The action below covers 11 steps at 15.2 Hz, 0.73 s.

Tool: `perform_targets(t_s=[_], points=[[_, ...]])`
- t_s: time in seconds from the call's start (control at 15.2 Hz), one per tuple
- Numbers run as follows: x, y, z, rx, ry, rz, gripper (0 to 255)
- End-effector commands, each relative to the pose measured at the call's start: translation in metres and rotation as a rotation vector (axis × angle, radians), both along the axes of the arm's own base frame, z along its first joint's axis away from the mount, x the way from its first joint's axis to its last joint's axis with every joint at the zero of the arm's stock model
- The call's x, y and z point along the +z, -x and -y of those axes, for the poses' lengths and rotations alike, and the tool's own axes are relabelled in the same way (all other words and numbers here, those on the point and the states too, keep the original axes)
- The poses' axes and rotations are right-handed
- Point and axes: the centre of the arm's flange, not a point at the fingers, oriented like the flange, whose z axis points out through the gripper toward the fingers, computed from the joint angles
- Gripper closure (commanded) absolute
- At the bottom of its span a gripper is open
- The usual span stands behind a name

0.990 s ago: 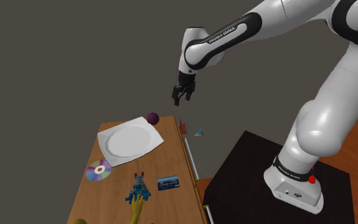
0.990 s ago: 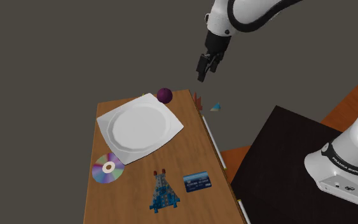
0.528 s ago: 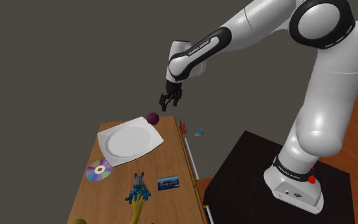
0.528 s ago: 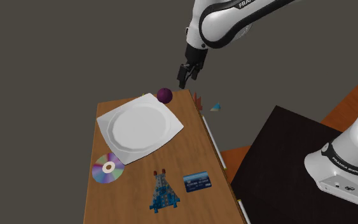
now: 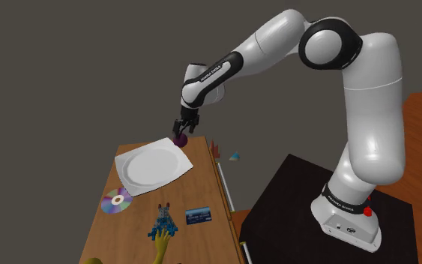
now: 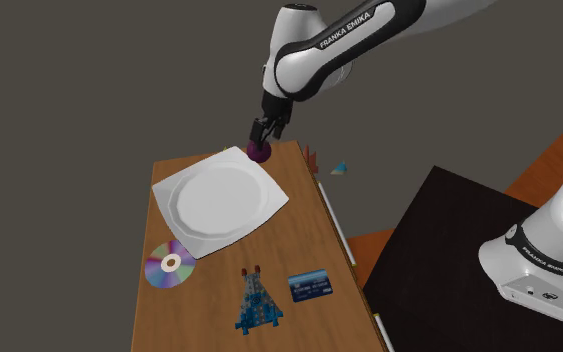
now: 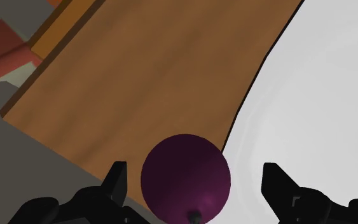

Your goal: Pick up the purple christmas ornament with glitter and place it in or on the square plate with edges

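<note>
Wrist view: the dark purple ornament (image 7: 185, 175), a plain round ball with no glitter showing and a small dark nub at its cap, sits on the wooden desk (image 7: 152, 70) close to the far edge, just beside the rim of the white square plate (image 7: 323, 95); whether ball and rim touch cannot be told. The black end effector (image 7: 194, 178) hangs over it with its two fingers (image 7: 116, 178) spread wide, one on each side of the ball and neither in contact. Judged by its look, the ornament is probably light, hard-shelled and hollow, so a gentle squeeze should do, and a hard one could crack it. Its curved skin offers little purchase and it is free to roll, so the safest hold seems to be across its widest girth, pads level with the middle, not on the cap. A nudge off centre could send it over the far edge or onto the plate. Nearer along the desk lie a disc (image 6: 170, 265), a blue toy (image 6: 258, 303) and a card (image 6: 309, 286), well apart from the ball.
</note>
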Motion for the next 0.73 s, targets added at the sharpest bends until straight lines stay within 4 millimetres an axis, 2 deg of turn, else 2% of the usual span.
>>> perform_targets(t_s=[0.0,0.33,0.66], points=[[-0.010,-0.003,-0.002,0.001,-0.001,0.002,0],[-0.034,-0.006,-0.007,0.001,-0.001,0.002,0],[-0.034,-0.007,-0.007,0.001,-0.001,0.002,0]])
